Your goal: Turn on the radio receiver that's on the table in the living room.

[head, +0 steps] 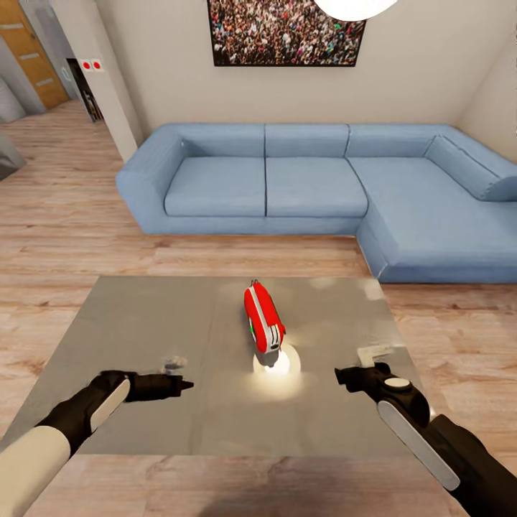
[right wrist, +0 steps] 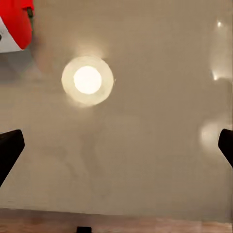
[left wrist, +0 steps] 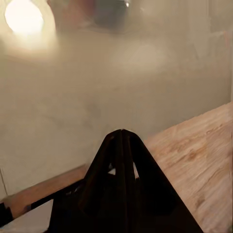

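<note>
**Setting.** Living room: light plank floor, blue L-shaped sofa along the far wall, crowd picture above it, white pendant lamp at the upper edge of the head view.

**Bench.** Low rectangular bench with a glossy grey-brown top, directly in front of the robot. A bright round lamp reflection lies on its surface.

**Radio receiver.** Small red radio receiver with white trim, near the middle of the bench and slightly toward its far half. Long axis runs roughly away from the robot, with a slight slant; the near end bears the white trim and sits just at the lamp reflection, while the far end, where a thin dark piece projects, points toward the sofa. A corner of it also appears in the right wrist view.

**Left gripper.** Left gripper hovers over the near left part of the bench, well apart from the radio. Fingers closed together, tip to tip, holding nothing.

**Right gripper.** Right gripper hovers over the near right part of the bench, nearer to the radio but not touching. Fingers spread wide, empty.

**Step in hand.** Approach, judged: robot stationed at the bench, neither arm yet at the radio.

**Next move.** Likely calls for carrying one gripper forward and inward to the radio and pressing its switch lightly, without sliding the radio on the slick top. The switch's position cannot be told.
</note>
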